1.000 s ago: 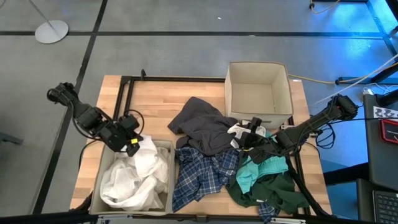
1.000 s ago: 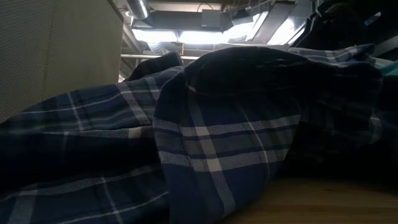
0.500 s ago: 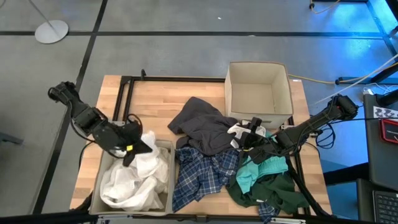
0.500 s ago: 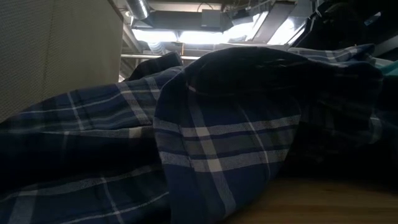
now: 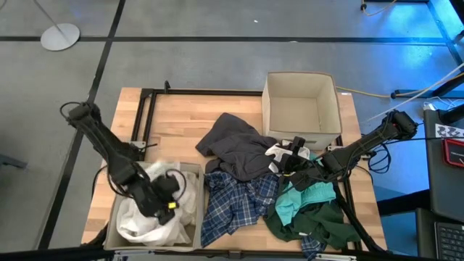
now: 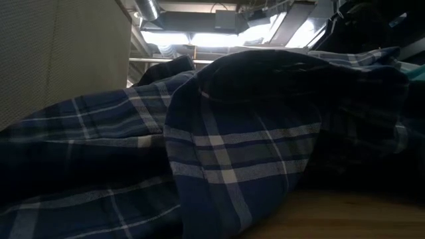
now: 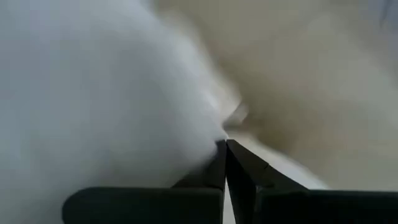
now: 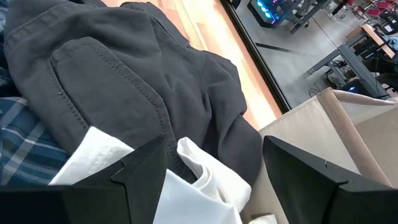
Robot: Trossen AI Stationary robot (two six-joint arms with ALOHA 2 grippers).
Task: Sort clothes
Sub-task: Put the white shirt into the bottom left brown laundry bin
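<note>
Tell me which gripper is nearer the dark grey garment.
Right. The right gripper, open, hovers at the dark grey garment edge over a small white cloth; the left gripper, shut, is in the white-filled bin.

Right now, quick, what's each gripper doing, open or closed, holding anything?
Left gripper: shut, down in the bin among the white clothes; a grip cannot be told.
Right gripper: open, holding nothing, a white cloth between its fingers.
</note>
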